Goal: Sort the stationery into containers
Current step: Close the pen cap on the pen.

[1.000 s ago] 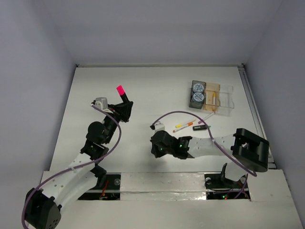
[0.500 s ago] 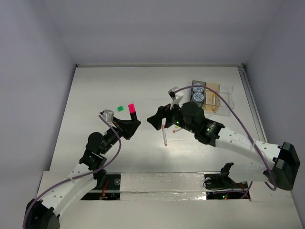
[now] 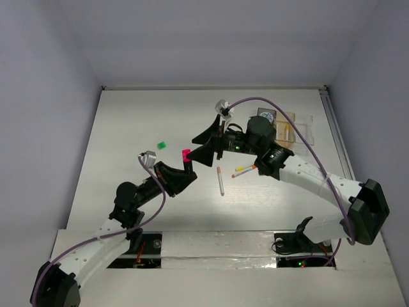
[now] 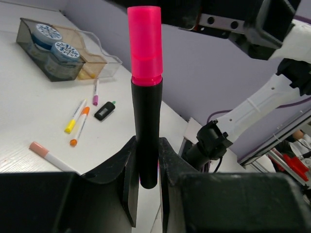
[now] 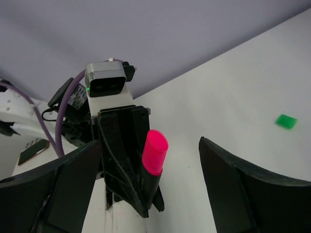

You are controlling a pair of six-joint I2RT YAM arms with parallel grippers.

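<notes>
One pink-capped highlighter (image 4: 146,121) is what matters: your left fingers (image 4: 125,170) are clamped on its black barrel, with the long axis standing upright across them and the cap end free. Your right fingers (image 5: 233,179) are spread wide, with that cap just out front, framed in the gap, so I'd guess the right arm takes it. Past the left fingers on the table (image 4: 29,97): four loose pens (image 4: 75,116), one green-capped highlighter (image 4: 105,110), and two rolls (image 4: 66,48) in the dark tray (image 4: 29,46).

Left gripper (image 4: 146,162) pinches pink-capped highlighter (image 4: 145,111) upright — loose pens (image 4: 75,116) and trays (image 4: 36,56) beyond
</notes>
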